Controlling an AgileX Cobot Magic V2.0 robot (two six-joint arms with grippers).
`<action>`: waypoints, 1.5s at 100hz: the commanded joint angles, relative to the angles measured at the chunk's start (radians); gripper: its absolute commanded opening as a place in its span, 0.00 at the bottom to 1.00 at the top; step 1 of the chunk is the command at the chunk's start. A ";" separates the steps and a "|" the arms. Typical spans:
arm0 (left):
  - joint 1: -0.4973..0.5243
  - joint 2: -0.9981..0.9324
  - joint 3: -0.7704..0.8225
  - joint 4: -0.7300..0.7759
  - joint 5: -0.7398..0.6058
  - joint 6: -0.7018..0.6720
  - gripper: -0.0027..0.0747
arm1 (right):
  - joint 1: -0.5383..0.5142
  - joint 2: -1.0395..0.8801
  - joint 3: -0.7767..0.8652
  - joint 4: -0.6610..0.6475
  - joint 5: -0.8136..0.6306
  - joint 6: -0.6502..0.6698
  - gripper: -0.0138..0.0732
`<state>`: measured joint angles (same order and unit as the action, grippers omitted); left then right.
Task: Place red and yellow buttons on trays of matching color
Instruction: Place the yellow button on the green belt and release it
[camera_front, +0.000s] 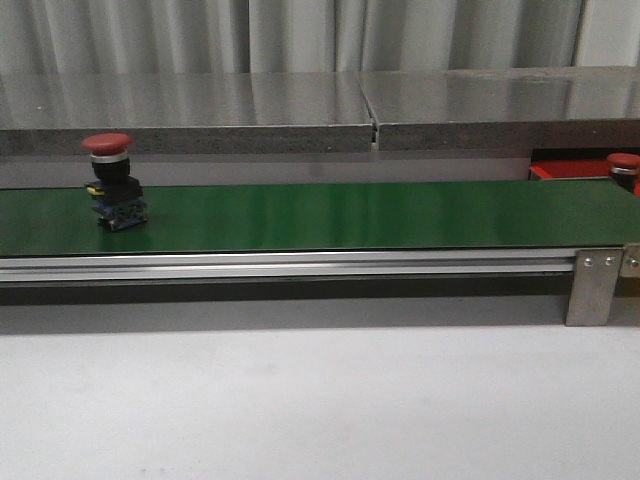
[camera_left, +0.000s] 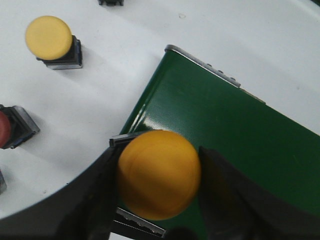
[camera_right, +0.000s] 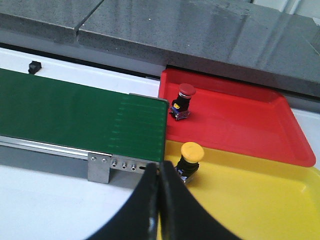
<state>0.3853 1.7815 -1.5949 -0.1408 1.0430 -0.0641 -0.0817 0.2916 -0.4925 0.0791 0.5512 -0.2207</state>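
Note:
My left gripper (camera_left: 159, 166) is shut on a yellow button (camera_left: 159, 175), its fingers on either side of the cap, above the end of the green belt (camera_left: 230, 135). A red button (camera_front: 112, 180) stands on the belt at the left in the front view. My right gripper (camera_right: 160, 170) is shut with nothing in it, near the belt's other end. Beyond it lie the red tray (camera_right: 240, 117) with a red button (camera_right: 183, 101) on it and the yellow tray (camera_right: 260, 200) with a yellow button (camera_right: 190, 158) on it. Neither gripper shows in the front view.
Another yellow button (camera_left: 50, 39) and a red one (camera_left: 6, 131) stand on the white table beside the belt's end. A grey stone ledge (camera_front: 320, 105) runs behind the belt. The belt's metal rail and bracket (camera_front: 592, 288) face the front.

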 joint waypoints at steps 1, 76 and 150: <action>-0.020 -0.028 -0.026 -0.007 -0.037 0.003 0.44 | -0.001 0.007 -0.025 0.001 -0.070 -0.007 0.08; -0.041 -0.019 -0.042 -0.035 -0.054 0.064 0.72 | -0.001 0.007 -0.025 0.001 -0.070 -0.007 0.08; -0.371 -0.454 0.248 -0.038 -0.297 0.310 0.01 | -0.001 0.007 -0.025 0.001 -0.070 -0.007 0.08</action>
<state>0.0457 1.4164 -1.3766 -0.1661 0.8319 0.2078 -0.0817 0.2916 -0.4925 0.0791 0.5512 -0.2207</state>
